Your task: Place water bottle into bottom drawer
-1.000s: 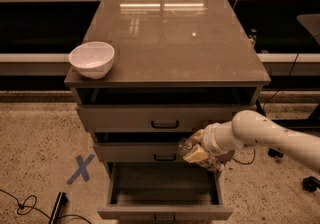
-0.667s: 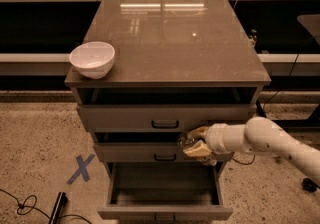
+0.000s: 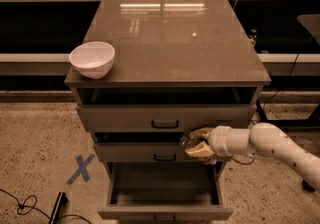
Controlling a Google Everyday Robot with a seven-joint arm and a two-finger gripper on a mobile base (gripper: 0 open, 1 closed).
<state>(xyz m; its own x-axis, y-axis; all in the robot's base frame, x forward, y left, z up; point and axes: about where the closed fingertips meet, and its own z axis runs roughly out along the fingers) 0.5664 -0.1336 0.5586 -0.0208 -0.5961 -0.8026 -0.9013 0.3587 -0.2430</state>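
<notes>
So, standing here watching this one: over the last second the pincer (image 3: 196, 143) has barely travelled. What changed is the arm (image 3: 272, 144) behind it. It was humped up at the elbow a moment ago, and now it's stretched out flatter and lower, coming in from 3 o'clock, with the wrist levelled off.

The pincer is closed around the water bottle (image 3: 185, 140), with one tan finger above the clear crinkly body and one below. The bottle sticks out toward 9 o'clock. It's hanging right in front of the middle drawer (image 3: 127, 152), just at 2 o'clock from that drawer's little handle (image 3: 164, 157). I can't tell if it's brushing the front panel or only close to it.

The bottom drawer (image 3: 165, 190) is pulled out and open, and I can see nothing lying in it. Its open space sits at roughly 6 to 7 o'clock from the pincer, so the bottle is over the back right part of it — not down inside yet.

My read is that the carrying part is basically done and the arm has been lining itself up for the drop-in. What's left is lowering past the middle drawer front and letting go. The risk I'd watch is the bottle's end catching on that front panel on the way down.

The white bowl (image 3: 92, 59) sits at the 8 o'clock corner of the worktop (image 3: 170, 28) — nothing to do with any of this.
</notes>
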